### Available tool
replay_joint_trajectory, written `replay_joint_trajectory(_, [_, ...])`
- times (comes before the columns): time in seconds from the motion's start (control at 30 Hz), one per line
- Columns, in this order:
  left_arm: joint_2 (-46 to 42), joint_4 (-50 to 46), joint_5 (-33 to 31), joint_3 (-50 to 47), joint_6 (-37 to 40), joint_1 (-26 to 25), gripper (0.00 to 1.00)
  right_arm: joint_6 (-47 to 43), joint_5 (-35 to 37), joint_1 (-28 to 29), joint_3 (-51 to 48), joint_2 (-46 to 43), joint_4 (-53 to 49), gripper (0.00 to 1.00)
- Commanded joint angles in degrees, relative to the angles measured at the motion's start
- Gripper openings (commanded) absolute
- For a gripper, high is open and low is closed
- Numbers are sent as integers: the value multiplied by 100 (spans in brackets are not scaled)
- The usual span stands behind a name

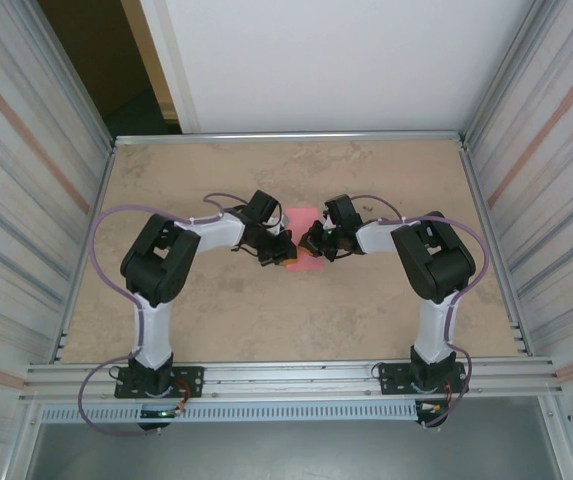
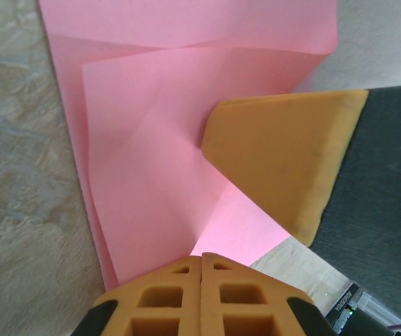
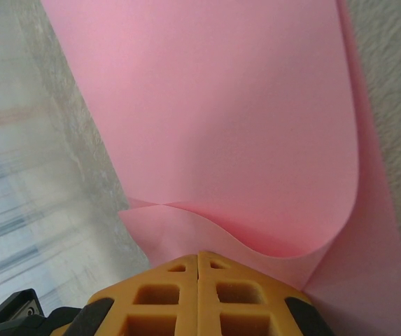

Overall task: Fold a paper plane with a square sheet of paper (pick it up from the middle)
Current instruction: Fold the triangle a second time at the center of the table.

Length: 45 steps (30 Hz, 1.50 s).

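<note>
Pink-red square sheet of paper point(image 1: 302, 216) lies partly folded near the middle of the surface point(image 1: 216, 320), slightly toward the far edge. I see my left end effector point(image 2: 201, 260) and right end effector point(image 3: 198, 256) both closed tight, tips at the paper; I cannot tell whether either pinches it.

White-tubed left arm point(image 1: 211, 232) and right arm point(image 1: 376, 238) carry bulky black joint housings point(image 1: 161, 262) and stand on black base plates point(image 1: 151, 381) bolted to the silver aluminium rail point(image 1: 296, 378). Lilac cables point(image 1: 94, 248) loop above that rail. Orange waffle-moulded fingers point(image 2: 165, 301) tip each.
</note>
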Motion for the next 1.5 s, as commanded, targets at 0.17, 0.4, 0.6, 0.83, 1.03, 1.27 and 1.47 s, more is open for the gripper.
replay_joint_trajectory(0.17, [165,-394,-100,132,337,-17,4,97,353,-72,-250,428,-774,0])
replay_joint_trajectory(0.4, [148,-489,-186,-5,436,-21,4,62,394,-97,-251,432,-845,0])
replay_joint_trajectory(0.6, [64,-652,-346,-275,532,-16,4,28,421,-116,-246,438,-898,0])
replay_joint_trajectory(0.83, [-367,-636,-308,-1055,485,46,4,4,438,-134,-263,436,-934,0])
replay_joint_trajectory(1.03, [-1101,-478,-194,-1323,337,211,4,0,439,-134,-283,404,-924,0])
replay_joint_trajectory(1.27, [-1067,258,10,-773,65,93,4,8,431,-134,-279,364,-877,0])
replay_joint_trajectory(1.47, [-442,160,-122,-306,-8,52,3,11,341,-134,-265,368,-812,0])
